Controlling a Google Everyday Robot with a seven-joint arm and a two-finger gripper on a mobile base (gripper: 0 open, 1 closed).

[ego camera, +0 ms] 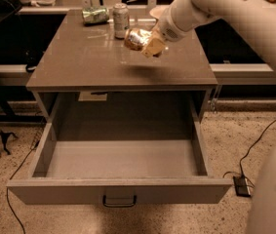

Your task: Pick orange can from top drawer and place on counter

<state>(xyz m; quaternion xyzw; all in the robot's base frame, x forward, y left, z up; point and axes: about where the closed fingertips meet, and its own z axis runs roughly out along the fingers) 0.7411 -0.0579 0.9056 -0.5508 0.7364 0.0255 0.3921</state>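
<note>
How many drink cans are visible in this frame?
3. The orange can is held in the end effector above the counter; an upright silver-green can and a crushed green can sit at the counter's back edge. The arm may hide others.

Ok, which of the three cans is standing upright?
The silver-green can at the back of the counter. The crushed green can lies on its side beside it, and the orange can is held in the gripper above the counter.

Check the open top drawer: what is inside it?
Nothing shows inside the top drawer: only bare grey floor. The strip just behind its front panel is hidden. The orange can is in the gripper, held above the counter.
</note>
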